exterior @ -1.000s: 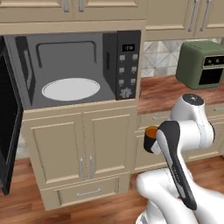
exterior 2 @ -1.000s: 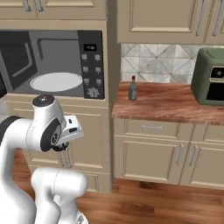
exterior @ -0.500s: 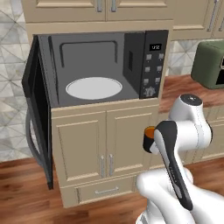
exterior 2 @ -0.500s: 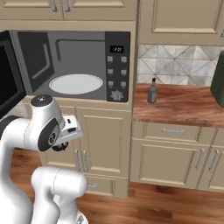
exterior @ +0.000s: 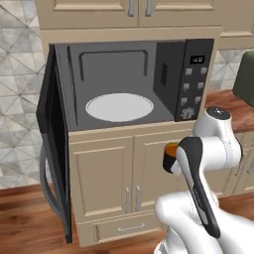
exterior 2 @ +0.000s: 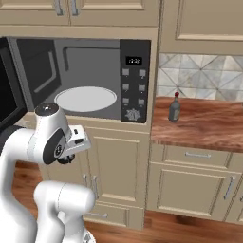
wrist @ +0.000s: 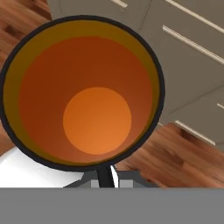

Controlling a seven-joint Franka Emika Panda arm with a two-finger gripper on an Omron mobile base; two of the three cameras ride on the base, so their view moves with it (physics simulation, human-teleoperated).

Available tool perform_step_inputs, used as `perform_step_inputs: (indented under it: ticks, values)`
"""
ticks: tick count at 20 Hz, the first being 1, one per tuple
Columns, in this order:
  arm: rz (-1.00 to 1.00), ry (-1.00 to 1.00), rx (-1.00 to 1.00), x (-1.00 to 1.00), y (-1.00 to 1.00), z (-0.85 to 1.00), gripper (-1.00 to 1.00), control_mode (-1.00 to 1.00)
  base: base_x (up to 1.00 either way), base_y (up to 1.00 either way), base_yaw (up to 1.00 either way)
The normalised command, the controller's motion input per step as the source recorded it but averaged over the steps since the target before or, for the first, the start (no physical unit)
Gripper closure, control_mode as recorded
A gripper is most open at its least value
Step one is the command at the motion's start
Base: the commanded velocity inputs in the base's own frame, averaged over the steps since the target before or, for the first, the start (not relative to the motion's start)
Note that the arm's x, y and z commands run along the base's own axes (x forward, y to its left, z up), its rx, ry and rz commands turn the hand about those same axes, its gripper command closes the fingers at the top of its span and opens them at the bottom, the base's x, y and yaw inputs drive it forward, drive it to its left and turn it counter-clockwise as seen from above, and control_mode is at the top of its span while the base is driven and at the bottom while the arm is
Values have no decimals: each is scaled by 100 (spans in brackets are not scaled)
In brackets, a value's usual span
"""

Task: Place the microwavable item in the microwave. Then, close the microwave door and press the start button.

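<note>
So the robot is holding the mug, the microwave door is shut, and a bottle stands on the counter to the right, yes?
Not quite. The door is swung wide open, as the left base view shows, with the turntable bare inside the microwave. The rest holds: the mug is at the gripper, and the bottle stands on the counter.

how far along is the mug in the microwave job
Done: the mug is picked up, held in the pincer in front of the cabinets, below the microwave. In hand: carrying it towards the open door. Left: set it on the white turntable, shut the door, press start on the button panel.
</note>
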Motion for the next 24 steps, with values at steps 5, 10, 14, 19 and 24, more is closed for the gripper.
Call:
perform_step_inputs:
  ticks: [5, 10, 14, 19, 24]
  values:
    - [0, 0, 0, 0, 0, 0, 100, 100, 20, 22, 14]
    - [0, 0, 0, 0, 0, 0, 100, 100, 5, 29, 14]
    - [0, 0, 0, 0, 0, 0, 100, 100, 24, 17, 9]
    - [0, 0, 0, 0, 0, 0, 100, 100, 3, 0, 3]
    - [0, 0, 0, 0, 0, 0, 100, 100, 0, 0, 0]
